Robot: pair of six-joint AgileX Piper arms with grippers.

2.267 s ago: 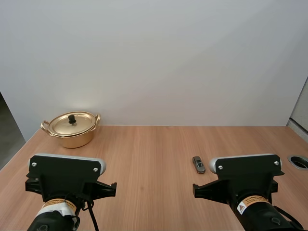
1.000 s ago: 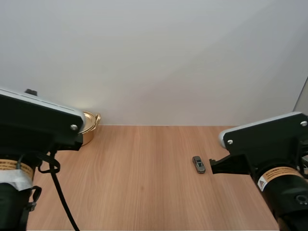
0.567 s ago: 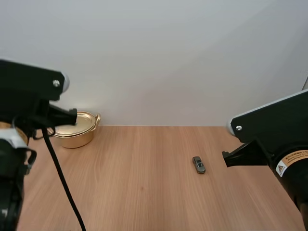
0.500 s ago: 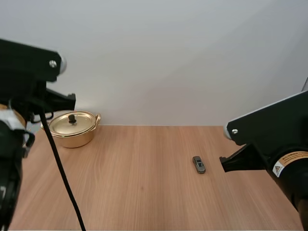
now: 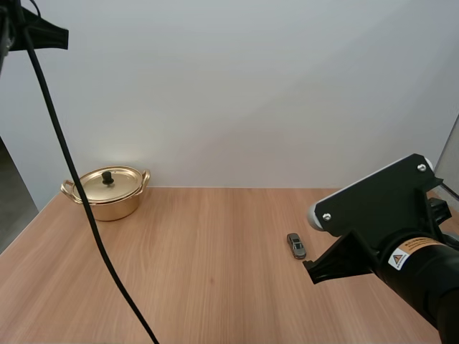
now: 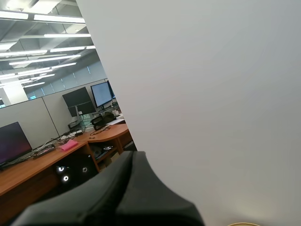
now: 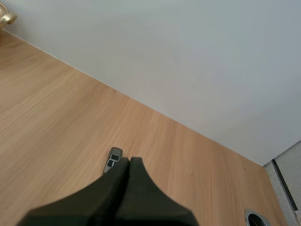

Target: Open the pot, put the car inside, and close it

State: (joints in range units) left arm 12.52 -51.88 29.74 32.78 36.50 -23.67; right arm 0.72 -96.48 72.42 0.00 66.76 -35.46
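Note:
A golden pot (image 5: 107,193) stands at the table's far left, its lid (image 5: 107,183) on, with a black knob (image 5: 107,175). A small grey toy car (image 5: 296,245) lies right of centre on the wood. My right arm (image 5: 380,240) hangs just right of the car. In the right wrist view my right gripper (image 7: 129,161) is shut into one dark wedge, its tip just short of the car (image 7: 113,161). My left arm (image 5: 32,29) is raised high at the far left. My left gripper (image 6: 133,154) is shut on nothing and points at the white wall.
The wooden table (image 5: 208,272) runs wide between pot and car. A round cable hole (image 7: 256,217) sits in the tabletop to the car's right. A white wall (image 5: 251,93) backs the table. One pot handle (image 7: 7,19) peeks in far from the right gripper.
My left arm has risen out of the high view's upper left, uncovering the pot. My right arm has risen a little, still just right of the car. Pot and car have not moved.

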